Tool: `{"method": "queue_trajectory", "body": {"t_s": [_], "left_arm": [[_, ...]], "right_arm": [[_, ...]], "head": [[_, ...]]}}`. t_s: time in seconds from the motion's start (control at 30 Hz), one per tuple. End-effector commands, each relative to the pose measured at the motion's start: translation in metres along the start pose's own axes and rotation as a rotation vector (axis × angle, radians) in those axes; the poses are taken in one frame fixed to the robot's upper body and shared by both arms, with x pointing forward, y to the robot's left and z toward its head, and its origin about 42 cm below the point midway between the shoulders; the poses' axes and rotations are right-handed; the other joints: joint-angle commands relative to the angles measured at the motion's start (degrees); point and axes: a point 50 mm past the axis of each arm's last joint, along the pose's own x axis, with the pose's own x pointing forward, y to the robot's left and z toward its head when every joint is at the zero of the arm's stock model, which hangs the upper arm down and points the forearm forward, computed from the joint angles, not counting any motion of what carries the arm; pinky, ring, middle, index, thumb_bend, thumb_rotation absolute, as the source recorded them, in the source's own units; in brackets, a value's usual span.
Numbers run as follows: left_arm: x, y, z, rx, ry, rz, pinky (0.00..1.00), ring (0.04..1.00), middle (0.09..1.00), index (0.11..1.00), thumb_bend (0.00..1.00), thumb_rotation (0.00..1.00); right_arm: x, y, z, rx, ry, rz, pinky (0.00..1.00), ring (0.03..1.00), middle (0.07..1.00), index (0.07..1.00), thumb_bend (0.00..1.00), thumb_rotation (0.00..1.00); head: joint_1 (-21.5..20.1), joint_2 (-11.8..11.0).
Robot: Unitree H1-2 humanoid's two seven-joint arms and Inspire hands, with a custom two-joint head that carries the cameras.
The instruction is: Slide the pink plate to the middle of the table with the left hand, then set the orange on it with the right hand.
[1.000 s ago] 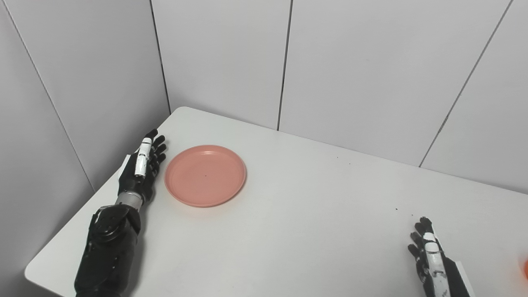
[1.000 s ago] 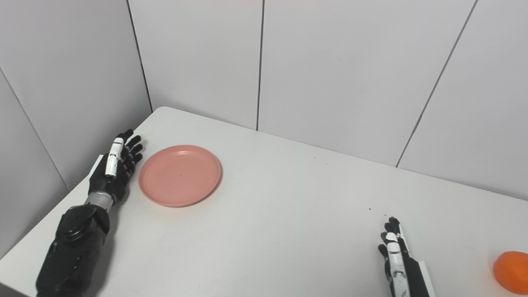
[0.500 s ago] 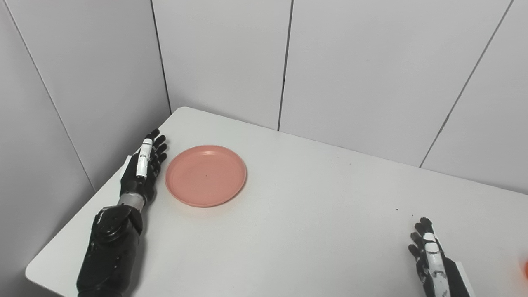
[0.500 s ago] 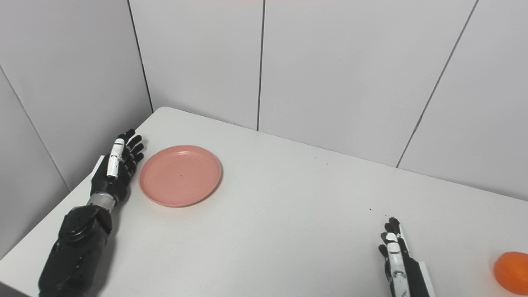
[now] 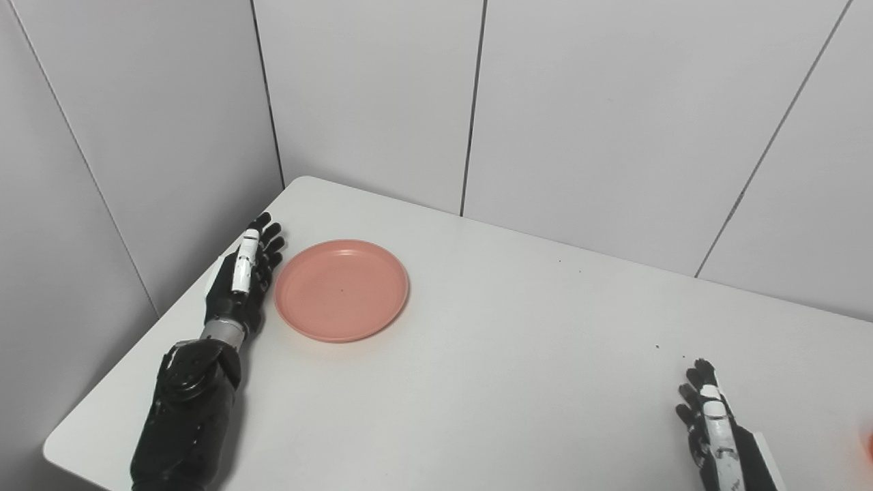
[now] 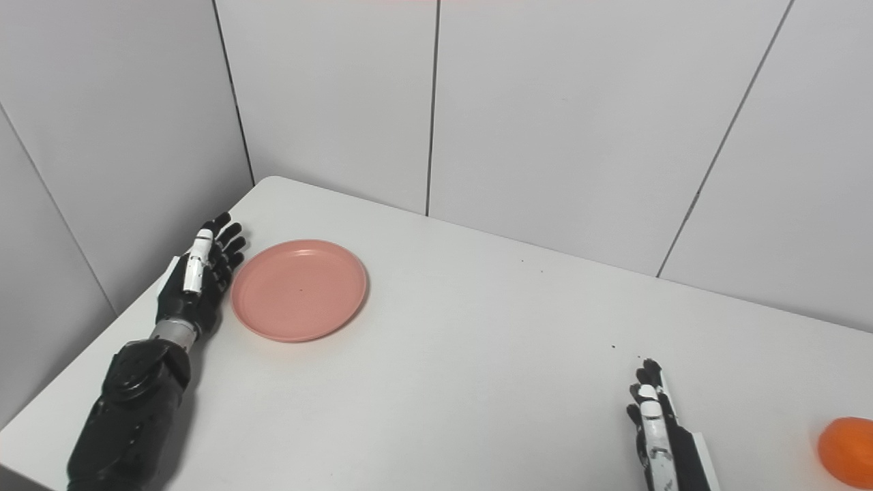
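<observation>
Left hand (image 5: 240, 279) has crept in toward the pink plate (image 5: 342, 289) over the last second: from just beside the plate's left rim to right up against it, contact or nearly so, can't tell which from either eye view. Plate itself hasn't shifted, so the push hasn't started. Judgement: end of the approach, slide is the next step.

Left hand state: flat, fingers extended and slightly apart, edge-on to the rim, holding nothing. Looks set for a sideways shove, not a grasp.

Right hand (image 6: 656, 429) unchanged, well to the right of the plate near the worktop's (image 5: 518, 354) front edge, fingers straight, empty, waiting.

Plate: shallow, round, plain pink with a low raised rim, empty, lying flat. It sits toward the worktop's far-left corner, well left of centre, so the whole slide is still to do. Smooth plate on a smooth top should move easily; likely risk is it rotating or slipping past the fingers if the push lands off-centre.

Orange (image 6: 846, 450): bright, round, cut off by the frame edge, well to the right of the plate and just right of the right hand. Untouched.
</observation>
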Motion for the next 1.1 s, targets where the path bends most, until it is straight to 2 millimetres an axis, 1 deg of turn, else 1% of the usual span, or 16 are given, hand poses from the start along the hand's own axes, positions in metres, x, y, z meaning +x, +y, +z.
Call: {"method": "queue_trajectory", "body": {"t_s": [0.0, 0.2, 0.33, 0.57, 0.7, 0.9, 1.07], "left_arm": [[0.000, -0.017, 0.003, -0.019, 0.012, -0.068, 0.97, 0.953, 0.949, 0.932, 0.37, 1.00], [-0.005, -0.028, 0.001, 0.000, 0.043, -0.105, 0.95, 0.947, 0.949, 0.930, 0.36, 1.00], [-0.007, -0.036, -0.002, 0.004, 0.050, -0.123, 0.93, 0.930, 0.932, 0.924, 0.35, 1.00], [-0.009, -0.048, -0.007, -0.019, 0.063, -0.172, 0.96, 0.943, 0.942, 0.932, 0.37, 1.00], [-0.010, -0.054, -0.010, -0.021, 0.074, -0.191, 0.97, 0.952, 0.952, 0.938, 0.36, 1.00], [-0.012, -0.067, -0.013, -0.013, 0.090, -0.209, 0.96, 0.947, 0.949, 0.941, 0.36, 1.00], [-0.013, -0.076, -0.016, -0.016, 0.096, -0.232, 0.96, 0.952, 0.953, 0.941, 0.36, 1.00]], "right_arm": [[0.004, 0.000, 0.008, -0.008, -0.041, 0.011, 1.00, 0.992, 1.000, 1.000, 0.19, 1.00], [0.004, 0.000, 0.008, -0.011, -0.042, 0.011, 1.00, 0.990, 0.999, 1.000, 0.20, 1.00], [0.005, 0.001, 0.008, -0.003, -0.041, 0.010, 1.00, 0.991, 1.000, 1.000, 0.19, 1.00], [0.006, 0.001, 0.006, -0.001, -0.041, 0.012, 1.00, 0.994, 1.000, 1.000, 0.20, 1.00], [0.007, 0.001, 0.006, -0.005, -0.038, 0.011, 1.00, 0.992, 0.999, 1.000, 0.21, 1.00], [0.008, 0.002, 0.004, 0.013, -0.036, 0.010, 1.00, 0.993, 1.000, 1.000, 0.22, 1.00], [0.007, 0.002, 0.004, 0.013, -0.036, 0.012, 1.00, 0.989, 0.997, 1.000, 0.21, 1.00]], "head": [[0.0, 0.0], [-0.1, 0.1], [-0.3, 0.3], [-0.7, 0.2], [-0.9, 0.1], [-1.1, 0.2], [-1.2, 0.4]]}}
